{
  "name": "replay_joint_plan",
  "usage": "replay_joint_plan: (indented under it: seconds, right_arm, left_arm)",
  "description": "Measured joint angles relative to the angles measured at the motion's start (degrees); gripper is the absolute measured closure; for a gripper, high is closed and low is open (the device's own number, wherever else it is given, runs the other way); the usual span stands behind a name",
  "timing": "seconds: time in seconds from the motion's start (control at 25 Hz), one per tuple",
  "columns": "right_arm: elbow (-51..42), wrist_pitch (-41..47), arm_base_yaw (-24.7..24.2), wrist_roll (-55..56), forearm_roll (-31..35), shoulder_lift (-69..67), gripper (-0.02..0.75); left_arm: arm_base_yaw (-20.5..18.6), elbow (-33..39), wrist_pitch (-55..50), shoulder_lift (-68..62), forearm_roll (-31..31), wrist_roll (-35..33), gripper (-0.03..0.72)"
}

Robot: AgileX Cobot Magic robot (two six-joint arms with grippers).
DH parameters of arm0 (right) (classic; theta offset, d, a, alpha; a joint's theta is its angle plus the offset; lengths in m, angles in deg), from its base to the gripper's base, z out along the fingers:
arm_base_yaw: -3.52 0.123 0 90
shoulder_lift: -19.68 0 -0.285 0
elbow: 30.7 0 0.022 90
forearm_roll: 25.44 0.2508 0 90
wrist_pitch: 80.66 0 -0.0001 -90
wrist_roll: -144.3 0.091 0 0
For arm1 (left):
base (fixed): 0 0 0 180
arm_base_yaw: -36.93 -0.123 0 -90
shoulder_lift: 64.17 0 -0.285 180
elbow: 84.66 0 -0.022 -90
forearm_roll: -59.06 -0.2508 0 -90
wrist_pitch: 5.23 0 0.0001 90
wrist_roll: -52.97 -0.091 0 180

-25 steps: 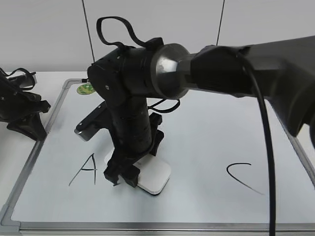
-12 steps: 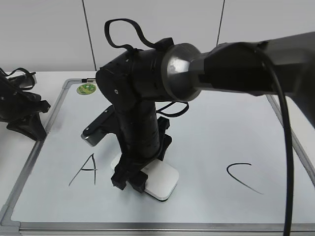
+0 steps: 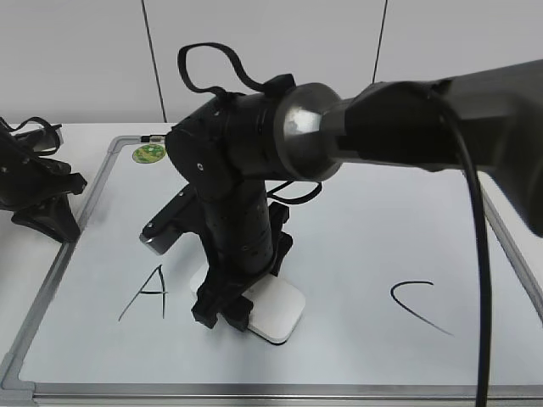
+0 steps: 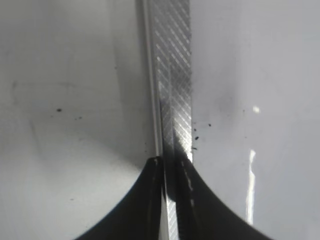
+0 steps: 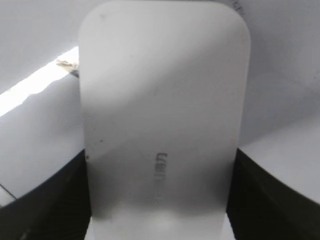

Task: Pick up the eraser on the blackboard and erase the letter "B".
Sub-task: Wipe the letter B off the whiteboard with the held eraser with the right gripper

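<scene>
Right gripper [image 3: 224,312] clamped on the eraser [image 3: 273,311], lower centre of the blackboard [image 3: 356,229], between "A" [image 3: 146,292] and "C" [image 3: 417,306]. Left gripper [image 3: 38,199] at far left; its fingers are shut.

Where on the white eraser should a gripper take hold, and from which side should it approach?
Grip the eraser across its narrow width, on the two long edges, coming down from above. It lies flat on the blackboard, so only the top and sides are reachable. The right gripper holds it so.
</scene>
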Motion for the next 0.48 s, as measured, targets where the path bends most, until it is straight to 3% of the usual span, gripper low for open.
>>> replay_joint_plan:
  seconds: [0.48]
  right_arm:
    - [-0.08,0.46,0.47,0.0,-0.43,-0.72,0.198]
  left_arm:
    - [0.0,0.0,0.0,0.0,0.1,0.0,0.654]
